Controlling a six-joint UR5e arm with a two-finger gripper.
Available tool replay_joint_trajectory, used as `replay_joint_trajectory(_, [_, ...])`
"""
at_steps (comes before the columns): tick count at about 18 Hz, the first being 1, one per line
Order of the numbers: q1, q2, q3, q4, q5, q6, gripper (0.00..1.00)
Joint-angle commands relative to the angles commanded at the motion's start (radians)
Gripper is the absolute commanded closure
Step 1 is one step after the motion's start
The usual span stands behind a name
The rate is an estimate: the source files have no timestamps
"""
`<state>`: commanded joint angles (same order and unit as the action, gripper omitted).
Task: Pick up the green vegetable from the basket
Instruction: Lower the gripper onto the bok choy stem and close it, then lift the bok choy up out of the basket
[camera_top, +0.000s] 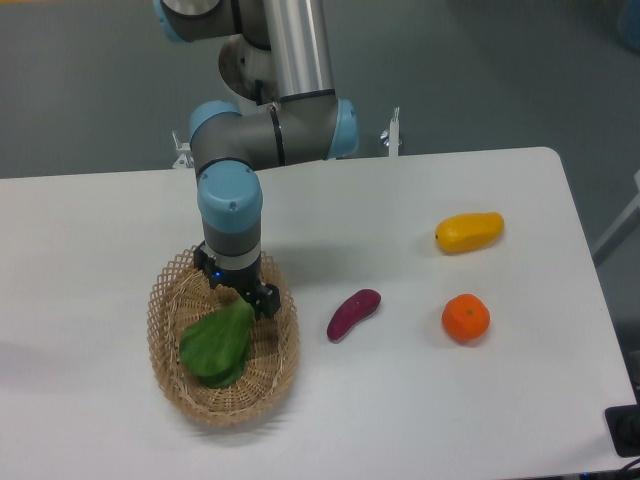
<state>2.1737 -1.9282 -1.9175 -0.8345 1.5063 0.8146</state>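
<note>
Tan wicker is what catches the eye first: the oval basket (165, 352) with its lacy open rim sits on the left half of the white table (400, 400). Inside it lies the green vegetable (217, 345), broad dark leaves fanned out toward the front-left of the basket, with its narrower end pointing up and to the right.

The gripper (243, 293) is down inside the basket's back part, right at that narrow end of the vegetable. From this angle the black fingers (266, 298) sit right against the stalk end, but honestly I can't tell whether they're squeezed onto it or just parked around it, since the wrist blocks most of the view. The leaves look like they're resting on the basket floor, though the stalk end seems tipped up toward the gripper.

The arm (232, 200) comes down from the top of the frame, grey tubes with light blue joint caps, and stands nearly vertical over the basket.

Outside the basket, to the right: a purple eggplant-ish piece (353, 313) lying just beside the basket, an orange (466, 318) further right, and a yellow mango-looking fruit (469, 232) behind the orange, all well apart from each other
</note>
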Motion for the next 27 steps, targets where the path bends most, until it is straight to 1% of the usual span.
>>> replay_joint_trajectory(1, [0.0,-0.002,0.002,0.0,0.014,0.002,0.02])
replay_joint_trajectory(3, [0.0,0.0,0.003,0.006,0.028,0.006,0.32])
replay_joint_trajectory(4, [0.0,0.0,0.005,0.006,0.029,0.009,0.42])
replay_joint_trajectory(6, [0.0,0.0,0.009,0.006,0.029,0.009,0.52])
replay_joint_trajectory(11, [0.002,0.008,0.023,0.008,0.028,0.008,0.7])
replay_joint_trajectory(13, [0.002,0.008,0.023,0.012,0.029,0.012,0.72])
replay_joint_trajectory(17, [0.005,0.017,0.038,0.011,0.026,0.015,0.72])
replay_joint_trajectory(20, [0.017,0.046,0.061,0.005,0.02,0.018,0.72])
replay_joint_trajectory(22, [0.043,0.069,0.101,-0.011,0.019,0.018,0.72])
replay_joint_trajectory(24, [0.067,0.074,0.132,-0.014,0.015,0.021,0.72])
replay_joint_trajectory(25, [0.089,0.078,0.144,-0.021,0.006,0.044,0.72])
replay_joint_trajectory(27, [0.136,0.115,0.172,-0.064,-0.024,0.102,0.72])
